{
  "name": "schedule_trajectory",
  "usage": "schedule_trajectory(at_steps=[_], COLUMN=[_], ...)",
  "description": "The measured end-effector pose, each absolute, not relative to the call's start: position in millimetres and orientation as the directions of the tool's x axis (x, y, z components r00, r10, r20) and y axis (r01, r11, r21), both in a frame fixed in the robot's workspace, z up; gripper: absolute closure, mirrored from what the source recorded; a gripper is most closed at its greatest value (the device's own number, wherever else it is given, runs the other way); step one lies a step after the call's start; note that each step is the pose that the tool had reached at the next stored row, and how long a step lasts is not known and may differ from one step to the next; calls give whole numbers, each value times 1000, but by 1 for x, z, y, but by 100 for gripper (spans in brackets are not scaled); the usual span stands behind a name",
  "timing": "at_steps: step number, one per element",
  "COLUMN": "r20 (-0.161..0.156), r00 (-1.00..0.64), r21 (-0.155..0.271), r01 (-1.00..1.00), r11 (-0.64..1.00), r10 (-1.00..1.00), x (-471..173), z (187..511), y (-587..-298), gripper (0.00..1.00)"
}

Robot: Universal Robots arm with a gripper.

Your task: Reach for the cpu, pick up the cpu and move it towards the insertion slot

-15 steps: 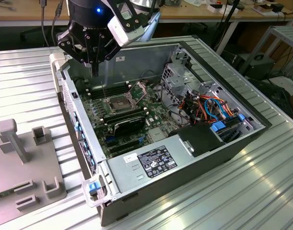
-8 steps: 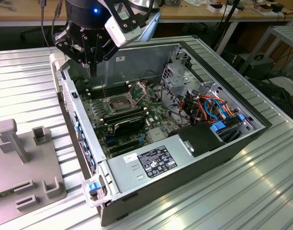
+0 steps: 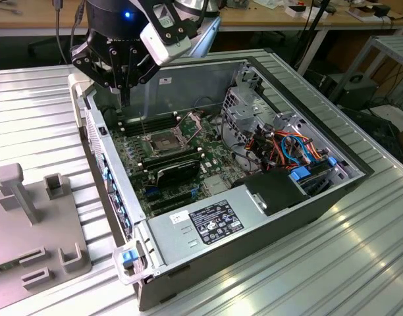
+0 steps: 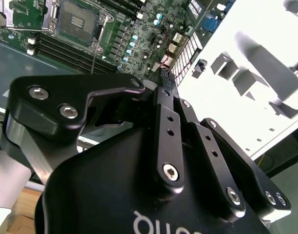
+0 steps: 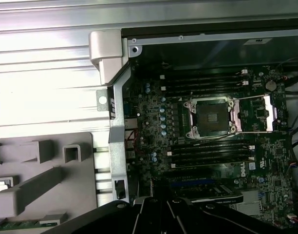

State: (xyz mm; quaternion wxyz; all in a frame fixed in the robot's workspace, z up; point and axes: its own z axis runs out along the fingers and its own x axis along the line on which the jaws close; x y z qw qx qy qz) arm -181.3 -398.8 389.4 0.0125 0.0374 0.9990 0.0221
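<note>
The insertion slot (image 3: pixel 163 141) is a square socket in a silver frame on the green board inside the open computer case. Its dark centre is bare and its thin hinged plate (image 3: pixel 191 122) stands flipped open beside it. Both wrist views show the slot (image 5: pixel 211 117) (image 4: pixel 78 20). My gripper (image 3: pixel 126 99) hangs above the case's far corner, on the exterior view's left, short of the slot. Its black fingers (image 4: pixel 166 122) meet at the tips with nothing seen between them. A pale flat piece (image 5: pixel 0 187), possibly the cpu, lies in the grey fixture plate (image 5: pixel 37 170) outside the case.
Long black memory slots (image 5: pixel 207 83) flank the socket, and a black ribbed shroud (image 3: pixel 178 170) lies just in front of it. A power supply (image 3: pixel 208 224), a metal drive cage (image 3: pixel 254 112) and coloured cables (image 3: pixel 287 148) take up the case's other half. The fixture (image 3: pixel 24 230) carries upright posts.
</note>
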Motion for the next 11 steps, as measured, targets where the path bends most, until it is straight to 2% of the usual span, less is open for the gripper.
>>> schedule_trajectory(at_steps=[11], r20=[-23], r00=[-997], r21=[45], r01=[74], r11=[996], r10=[75], x=[-187], z=[389], y=[-399], gripper=[89])
